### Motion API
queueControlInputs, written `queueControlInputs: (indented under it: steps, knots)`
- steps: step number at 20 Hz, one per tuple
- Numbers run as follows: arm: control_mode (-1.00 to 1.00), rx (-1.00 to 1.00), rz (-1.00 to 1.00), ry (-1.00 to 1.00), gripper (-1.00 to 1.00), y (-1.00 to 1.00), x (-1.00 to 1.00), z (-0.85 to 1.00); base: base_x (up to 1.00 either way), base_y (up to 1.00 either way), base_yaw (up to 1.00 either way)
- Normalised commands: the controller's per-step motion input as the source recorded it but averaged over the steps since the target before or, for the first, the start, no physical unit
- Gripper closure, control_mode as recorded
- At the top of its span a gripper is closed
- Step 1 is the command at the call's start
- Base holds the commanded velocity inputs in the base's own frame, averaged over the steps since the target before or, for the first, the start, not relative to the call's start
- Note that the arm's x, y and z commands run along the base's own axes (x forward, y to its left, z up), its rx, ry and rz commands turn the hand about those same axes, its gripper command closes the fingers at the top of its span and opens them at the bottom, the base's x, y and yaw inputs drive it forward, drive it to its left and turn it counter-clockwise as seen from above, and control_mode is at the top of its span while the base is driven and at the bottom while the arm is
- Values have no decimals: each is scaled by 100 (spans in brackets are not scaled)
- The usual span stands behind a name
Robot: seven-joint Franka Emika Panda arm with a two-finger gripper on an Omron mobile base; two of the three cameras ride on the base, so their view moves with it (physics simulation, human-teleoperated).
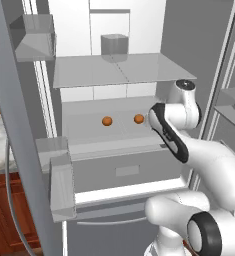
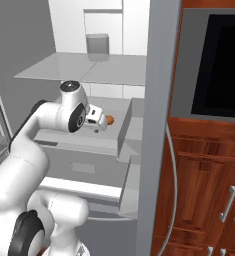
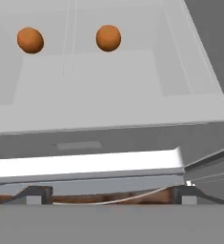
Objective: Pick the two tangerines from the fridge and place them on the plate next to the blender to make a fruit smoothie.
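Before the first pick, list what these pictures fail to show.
- Gripper: left base view, hidden behind the arm's own wrist; whether the jaws are open is unclear.
- Second tangerine: right base view shows one tangerine; the arm covers the other.
- Fridge top: cut off by the frame edge.

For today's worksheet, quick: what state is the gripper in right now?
Gripper: jaws open, holding nothing; both tangerines lie on the fridge shelf.

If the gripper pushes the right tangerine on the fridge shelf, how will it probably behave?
The right tangerine is round and sits free on a smooth glass shelf, so a nudge would probably make it roll. It is small, so likely light. The left tangerine lies apart from it, so a sideways roll might reach it.
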Motion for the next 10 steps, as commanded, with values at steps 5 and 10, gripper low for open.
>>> queueControlInputs:
  steps: [5, 10]
  knots:
    - [-100, 0, -7, -6, -100, 1, 65, -6, 0, 0, 0]
    - [-100, 2, 0, -3, -100, 0, 36, -2, 0, 0, 0]
